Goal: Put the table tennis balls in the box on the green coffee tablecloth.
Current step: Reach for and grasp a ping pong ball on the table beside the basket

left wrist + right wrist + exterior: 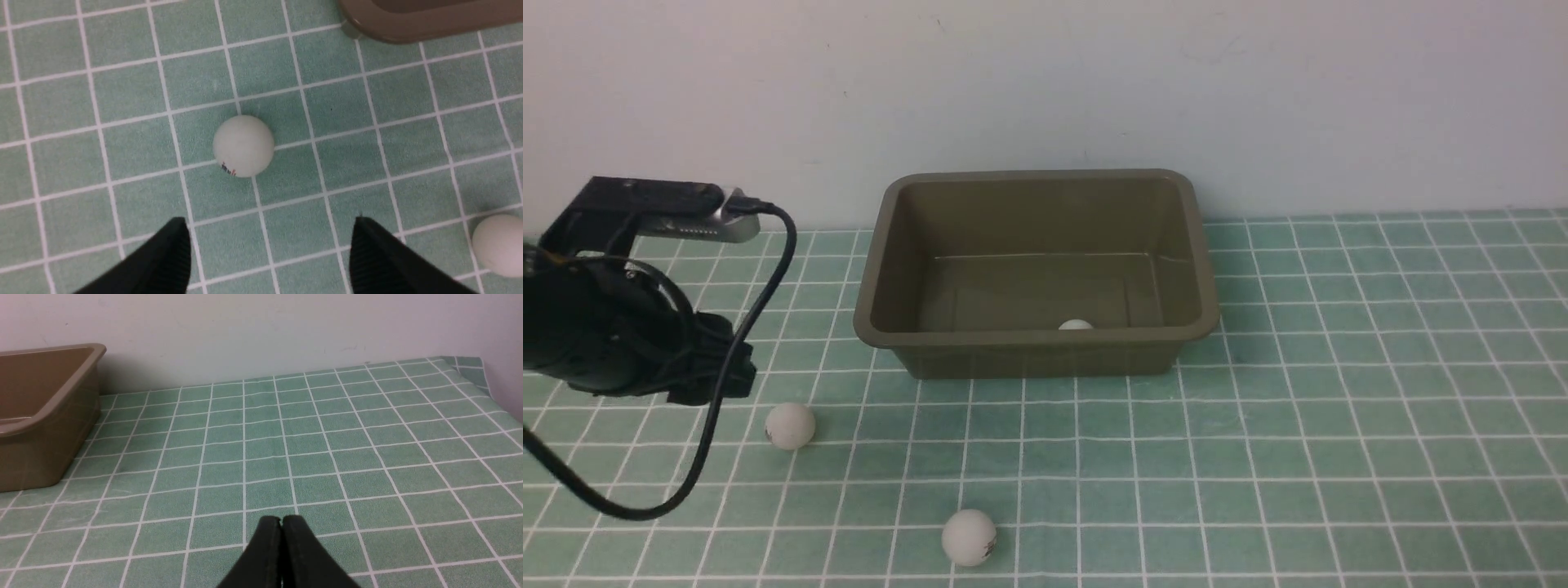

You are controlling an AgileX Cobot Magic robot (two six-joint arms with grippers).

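Note:
The olive-brown box [1029,336] stands at the back middle of the green coffee tablecloth [1339,408], with one table tennis ball [1076,325] showing just over its near wall. Two more white balls lie on the cloth: one [790,425] near the left arm, one [969,537] close to the front edge. In the left wrist view my left gripper [269,221] is open above the cloth. The marked ball [243,145] lies a little beyond its fingertips, untouched, and the other ball [500,245] sits off to one side. My right gripper [281,519] is shut and empty over bare cloth.
A black cable [719,408] loops down from the left arm's wrist camera [686,216] and back up. A pale wall [1045,82] runs right behind the box. The cloth's far right corner [470,363] ends at the wall. A box corner [408,24] shows beyond the ball.

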